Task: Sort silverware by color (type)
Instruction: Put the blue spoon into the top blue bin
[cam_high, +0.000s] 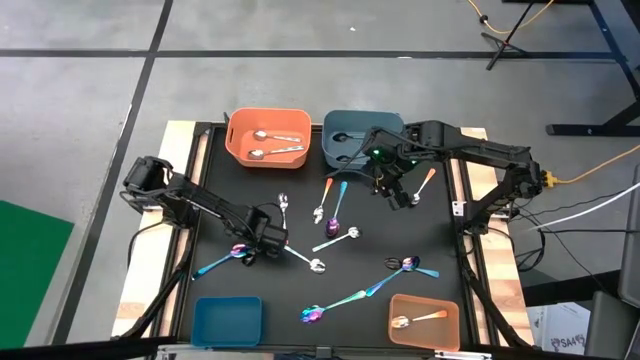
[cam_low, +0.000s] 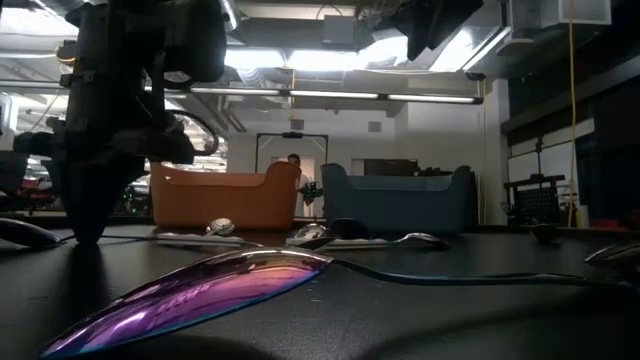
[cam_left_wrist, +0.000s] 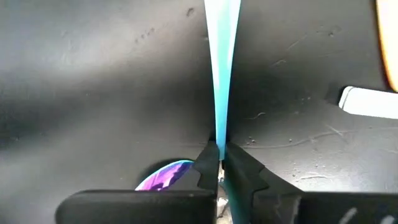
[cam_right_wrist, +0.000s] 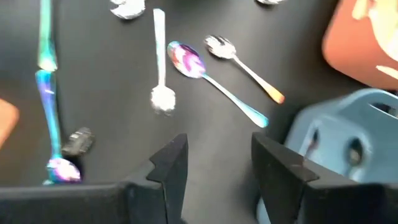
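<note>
I count four bins, two orange (cam_high: 266, 137) (cam_high: 423, 318) and two blue (cam_high: 362, 138) (cam_high: 227, 320), two robot arms, and about five teal-handled spoons (cam_high: 340, 198) on the table (cam_high: 215, 190).

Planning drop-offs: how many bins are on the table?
4: a large orange bin and a grey-blue bin side by side at the far edge, a blue bin near-left, a small orange bin near-right. None seems hidden.
</note>
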